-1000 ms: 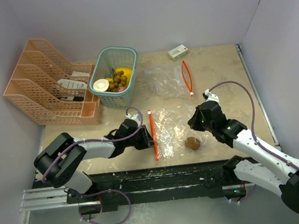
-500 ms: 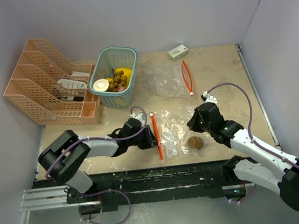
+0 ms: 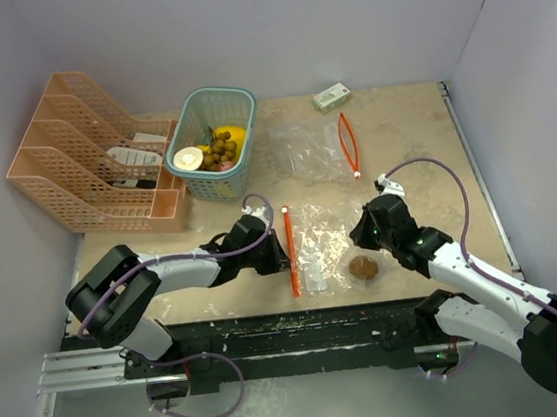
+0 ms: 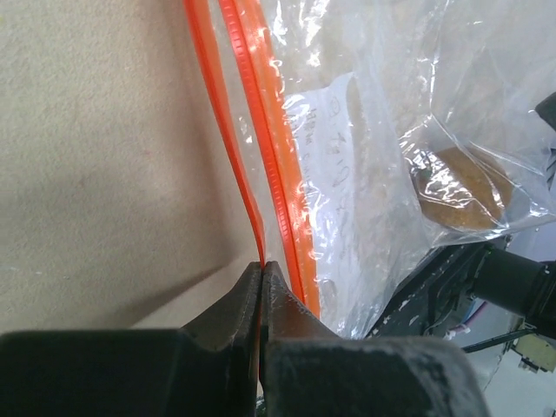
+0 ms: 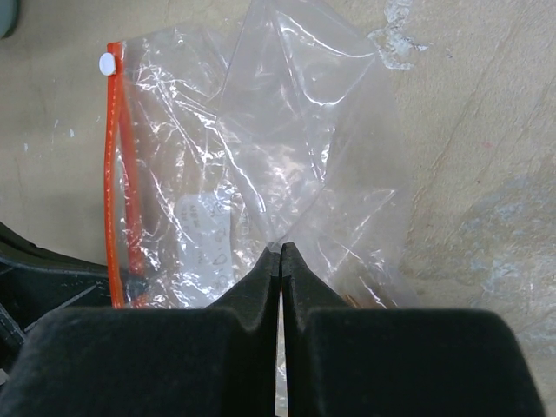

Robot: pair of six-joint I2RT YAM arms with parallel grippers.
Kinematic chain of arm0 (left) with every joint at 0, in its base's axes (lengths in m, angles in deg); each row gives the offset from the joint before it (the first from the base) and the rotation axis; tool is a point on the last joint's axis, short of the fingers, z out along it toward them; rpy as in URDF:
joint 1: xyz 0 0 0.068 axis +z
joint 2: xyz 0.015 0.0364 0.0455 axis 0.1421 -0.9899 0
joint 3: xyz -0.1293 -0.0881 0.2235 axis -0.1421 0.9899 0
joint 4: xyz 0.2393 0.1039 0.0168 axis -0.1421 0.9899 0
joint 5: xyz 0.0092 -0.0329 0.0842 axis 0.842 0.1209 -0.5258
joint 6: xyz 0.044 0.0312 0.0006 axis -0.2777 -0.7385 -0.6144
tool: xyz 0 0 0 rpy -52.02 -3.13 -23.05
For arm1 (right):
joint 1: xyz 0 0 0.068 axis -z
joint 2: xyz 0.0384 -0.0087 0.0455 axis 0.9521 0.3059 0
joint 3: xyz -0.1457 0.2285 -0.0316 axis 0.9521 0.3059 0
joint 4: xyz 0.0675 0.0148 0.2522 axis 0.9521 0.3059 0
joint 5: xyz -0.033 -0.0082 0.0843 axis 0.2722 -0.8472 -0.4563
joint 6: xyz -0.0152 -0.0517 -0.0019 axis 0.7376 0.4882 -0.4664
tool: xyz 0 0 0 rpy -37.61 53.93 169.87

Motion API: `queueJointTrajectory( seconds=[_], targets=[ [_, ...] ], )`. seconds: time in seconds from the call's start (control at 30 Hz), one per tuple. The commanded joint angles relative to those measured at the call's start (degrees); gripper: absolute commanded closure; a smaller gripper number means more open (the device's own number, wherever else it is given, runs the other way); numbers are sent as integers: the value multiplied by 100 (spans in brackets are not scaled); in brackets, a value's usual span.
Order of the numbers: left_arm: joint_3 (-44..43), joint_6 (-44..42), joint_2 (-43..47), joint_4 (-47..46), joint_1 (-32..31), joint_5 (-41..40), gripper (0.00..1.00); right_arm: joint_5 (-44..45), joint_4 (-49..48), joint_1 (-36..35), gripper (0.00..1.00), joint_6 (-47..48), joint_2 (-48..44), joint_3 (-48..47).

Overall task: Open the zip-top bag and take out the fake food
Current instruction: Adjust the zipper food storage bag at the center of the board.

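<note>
The clear zip-top bag [image 3: 315, 250] lies flat near the table's front edge, its orange zip strip [image 3: 291, 252] on the left side. My left gripper [image 3: 280, 259] is shut on one orange lip [image 4: 217, 113] of the mouth; the other lip [image 4: 265, 122] lies apart beside it. My right gripper [image 3: 364, 231] is shut on a pinch of the bag's clear film [image 5: 261, 156]. A round brown fake food piece [image 3: 363, 268] sits inside the bag's right end [image 4: 460, 187]. More fake food fills the teal basket [image 3: 205, 182]: a yellow fruit [image 3: 232, 133], a grape cluster [image 3: 218, 154], a beige round [image 3: 188, 159].
A second clear bag [image 3: 307, 150] with an orange strip [image 3: 349, 145] lies behind. A small white-green box [image 3: 331, 96] sits at the back wall. A peach file rack [image 3: 83, 170] stands at the left. White walls close in the table's back and right.
My left gripper has slid right onto the orange lip and closed on it. The zip strip and the brown piece have shifted slightly. The right gripper stays shut on the film.
</note>
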Motion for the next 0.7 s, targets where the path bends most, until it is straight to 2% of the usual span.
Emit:
queueJointTrajectory(
  seconds=[0.0,0.1,0.17,0.23,0.33,0.47,0.67],
  targets=[
    [-152,-263,215,318,3,-212,96,144,15,20,100,124,-120,44],
    [-97,-275,406,718,3,-516,82,158,15,20,100,131,-123,52],
    [37,-290,617,712,38,-557,69,153,0,26,100,127,-103,62],
    [172,-247,835,686,86,-579,62,136,-45,21,100,122,-80,63],
    [313,-193,1126,653,152,-561,61,107,-82,25,100,122,-40,72],
    [480,-79,1405,72,222,-202,61,87,-78,20,100,137,-38,45],
    [445,9,1204,-570,214,135,59,90,-37,21,100,125,-72,33]
  ],
)
